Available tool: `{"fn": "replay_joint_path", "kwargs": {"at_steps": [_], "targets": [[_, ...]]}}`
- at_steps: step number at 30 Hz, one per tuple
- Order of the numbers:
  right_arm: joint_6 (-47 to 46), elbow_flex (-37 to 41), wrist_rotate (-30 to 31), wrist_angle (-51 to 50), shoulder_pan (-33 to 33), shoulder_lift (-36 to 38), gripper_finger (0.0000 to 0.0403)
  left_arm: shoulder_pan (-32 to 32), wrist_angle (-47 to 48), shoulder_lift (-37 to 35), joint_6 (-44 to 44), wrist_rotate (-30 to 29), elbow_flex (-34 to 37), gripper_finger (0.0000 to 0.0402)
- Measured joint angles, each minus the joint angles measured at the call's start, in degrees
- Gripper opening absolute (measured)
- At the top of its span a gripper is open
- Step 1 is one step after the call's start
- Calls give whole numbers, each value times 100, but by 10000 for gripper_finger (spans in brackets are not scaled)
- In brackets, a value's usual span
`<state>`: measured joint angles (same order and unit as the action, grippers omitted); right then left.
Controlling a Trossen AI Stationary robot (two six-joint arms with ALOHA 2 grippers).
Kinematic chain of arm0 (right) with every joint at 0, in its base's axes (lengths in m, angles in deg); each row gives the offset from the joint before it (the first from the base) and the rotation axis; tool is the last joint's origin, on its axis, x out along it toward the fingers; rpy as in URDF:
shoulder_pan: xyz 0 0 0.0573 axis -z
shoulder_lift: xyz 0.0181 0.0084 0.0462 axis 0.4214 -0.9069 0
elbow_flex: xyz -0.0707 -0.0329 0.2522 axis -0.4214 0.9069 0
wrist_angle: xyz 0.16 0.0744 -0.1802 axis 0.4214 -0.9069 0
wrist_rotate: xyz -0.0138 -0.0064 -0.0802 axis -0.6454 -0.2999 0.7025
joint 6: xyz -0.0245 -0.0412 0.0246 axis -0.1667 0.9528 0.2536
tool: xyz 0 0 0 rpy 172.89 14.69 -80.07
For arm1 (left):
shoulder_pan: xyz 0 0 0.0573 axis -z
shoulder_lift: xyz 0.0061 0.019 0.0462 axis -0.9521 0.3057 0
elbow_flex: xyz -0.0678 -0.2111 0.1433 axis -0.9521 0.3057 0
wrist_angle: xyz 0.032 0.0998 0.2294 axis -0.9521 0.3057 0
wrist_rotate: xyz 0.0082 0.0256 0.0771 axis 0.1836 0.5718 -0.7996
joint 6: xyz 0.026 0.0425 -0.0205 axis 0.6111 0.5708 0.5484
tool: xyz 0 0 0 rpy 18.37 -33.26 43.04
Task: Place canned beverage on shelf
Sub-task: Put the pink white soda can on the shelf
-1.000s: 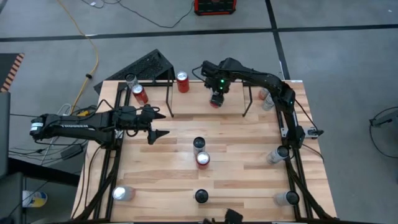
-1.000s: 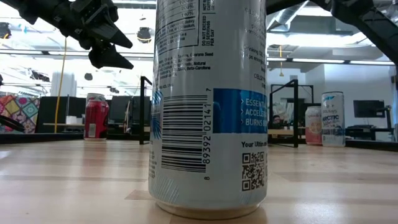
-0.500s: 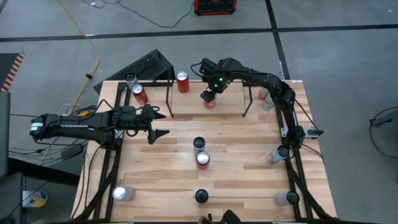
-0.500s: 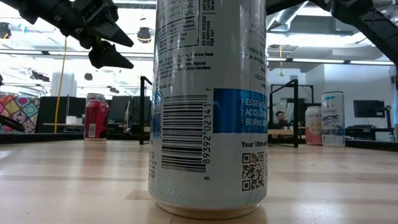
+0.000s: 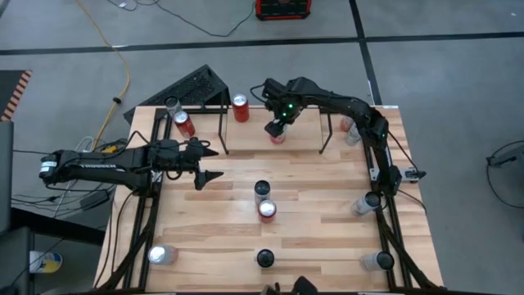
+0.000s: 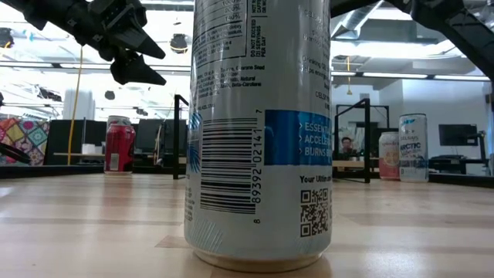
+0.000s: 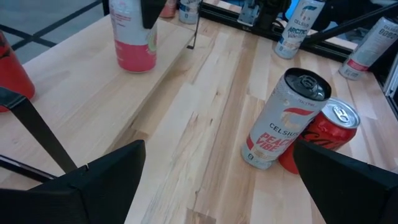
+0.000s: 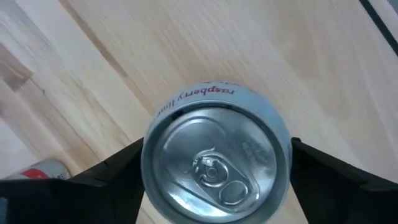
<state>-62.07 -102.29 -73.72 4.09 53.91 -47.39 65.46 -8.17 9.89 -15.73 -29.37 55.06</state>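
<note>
A robotics lab — grey concrete floor (image 5: pixel 74 24) strewn with cables (image 5: pixel 106 41), open-plan desks and monitors (image 6: pixel 455 135) behind.

Shelf (image 5: pixel 274 123) at table's (image 5: pixel 327 238) far edge, centre. R gripper (image 5: pixel 276 129) over shelf, directly above a can (image 8: pixel 217 165), fingers either side of it. Another can (image 5: pixel 240 107) on shelf's left end; two cans (image 5: pixel 178 116) at far left corner. L gripper (image 5: pixel 206 164) left of centre, above table. Can pair (image 5: pixel 264 201) mid-table, touching, w/ one more can (image 5: pixel 265 259) nearer front edge. Corner can (image 5: pixel 159 255) front left. Cans along right edge (image 5: pixel 367 204), front to back.
</note>
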Motion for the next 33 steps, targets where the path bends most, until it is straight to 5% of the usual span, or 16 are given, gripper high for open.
{"fn": "replay_joint_path", "kwargs": {"at_steps": [13, 20, 27, 33], "targets": [[236, -979, 189, -93, 121, 0, 361, 0, 24, 0, 20, -1, 0, 393], [569, -1616, 720, -1702, -41, 144, 353, 0, 24, 0, 13, -1, 0, 393], [612, -192, 1566, -1040, -507, 1347, 270, 1, 48, 0, 15, -1, 0, 393], [332, 2154, 1335, 700, -474, 2344, 127, 1, 46, 0, 16, -1, 0, 393]]}}
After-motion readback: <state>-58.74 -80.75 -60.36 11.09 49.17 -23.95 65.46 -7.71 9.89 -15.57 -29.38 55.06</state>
